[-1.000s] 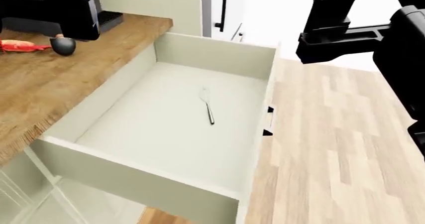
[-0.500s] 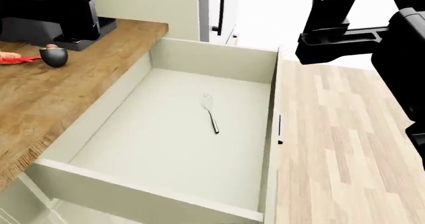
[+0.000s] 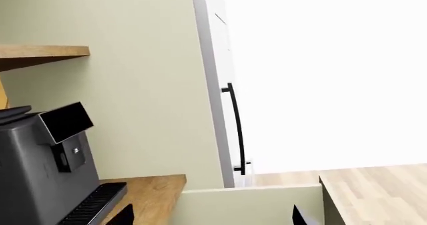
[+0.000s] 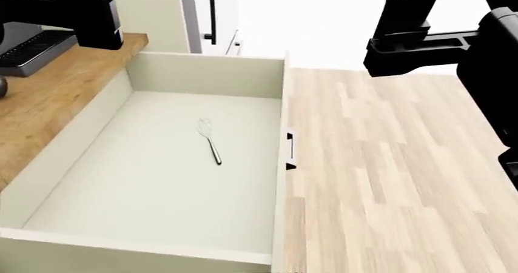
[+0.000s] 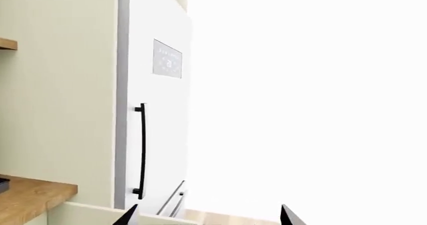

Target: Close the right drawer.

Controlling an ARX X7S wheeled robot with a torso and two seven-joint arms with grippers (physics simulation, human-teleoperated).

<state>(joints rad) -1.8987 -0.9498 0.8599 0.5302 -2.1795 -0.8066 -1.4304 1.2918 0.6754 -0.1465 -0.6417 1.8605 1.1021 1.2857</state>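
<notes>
The right drawer [image 4: 162,188] stands pulled far out from the wooden counter [image 4: 48,103], its pale inside in plain sight. Its short black bar handle [image 4: 290,149] shows on the front panel, facing the floor side. The drawer's far wall [image 3: 247,205] also shows in the left wrist view, and a corner of its rim [image 5: 80,212] in the right wrist view. My left gripper [image 3: 210,220] is open, held above the drawer's back end. My right gripper [image 5: 210,219] is open too, up in the air past that corner. Neither touches the drawer.
A metal whisk [image 4: 208,141] lies in the drawer. A dark coffee machine [image 3: 47,165] stands on the counter. A tall cabinet door with a long vertical black handle [image 5: 141,152] rises behind. Light wood floor [image 4: 389,164] spreads to the right. My right arm [image 4: 437,36] hangs high.
The head view has swung, so the drawer and counter sit further left in it and the small red item has left the frame, the black one only partly. The drawer stays open.
</notes>
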